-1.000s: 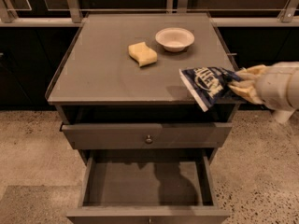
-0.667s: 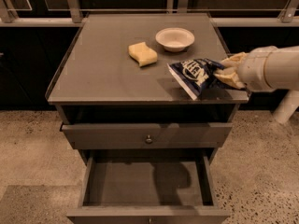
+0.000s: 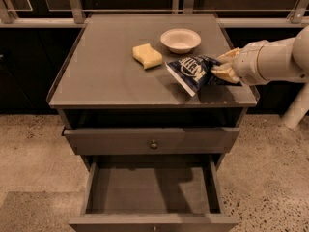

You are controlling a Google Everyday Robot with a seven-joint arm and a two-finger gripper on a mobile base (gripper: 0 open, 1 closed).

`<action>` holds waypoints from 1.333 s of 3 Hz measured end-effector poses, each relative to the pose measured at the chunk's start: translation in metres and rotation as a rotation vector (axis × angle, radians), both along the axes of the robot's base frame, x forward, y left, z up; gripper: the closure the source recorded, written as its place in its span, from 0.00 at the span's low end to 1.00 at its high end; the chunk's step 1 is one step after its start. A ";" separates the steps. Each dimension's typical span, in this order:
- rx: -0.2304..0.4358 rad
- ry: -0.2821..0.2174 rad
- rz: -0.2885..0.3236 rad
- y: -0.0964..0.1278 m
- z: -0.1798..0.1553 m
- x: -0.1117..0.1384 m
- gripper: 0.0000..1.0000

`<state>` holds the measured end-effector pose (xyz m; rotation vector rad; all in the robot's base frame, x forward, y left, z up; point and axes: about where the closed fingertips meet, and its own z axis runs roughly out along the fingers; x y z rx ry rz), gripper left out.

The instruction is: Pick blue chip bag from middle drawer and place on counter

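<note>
The blue chip bag (image 3: 190, 71) with white lettering hangs tilted just over the right part of the counter (image 3: 106, 76). My gripper (image 3: 223, 66) comes in from the right on a white arm and is opening at the bag's right end. The middle drawer (image 3: 149, 190) stands pulled open below; its grey floor shows nothing on it.
A yellow wavy sponge (image 3: 147, 55) and a white bowl (image 3: 180, 40) sit on the counter behind and left of the bag. A shut top drawer with a knob (image 3: 153, 144) is under the counter. Speckled floor lies around the cabinet.
My gripper has carried the bag leftward and further over the counter, away from its right front corner.
</note>
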<state>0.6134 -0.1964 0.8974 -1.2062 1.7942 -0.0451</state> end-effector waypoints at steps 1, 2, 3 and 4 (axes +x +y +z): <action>0.000 0.000 0.000 0.000 0.000 0.000 0.59; 0.000 0.000 0.000 0.000 0.000 0.000 0.36; 0.000 0.000 0.000 0.000 0.000 0.000 0.12; 0.000 0.000 0.000 0.000 0.000 0.000 0.00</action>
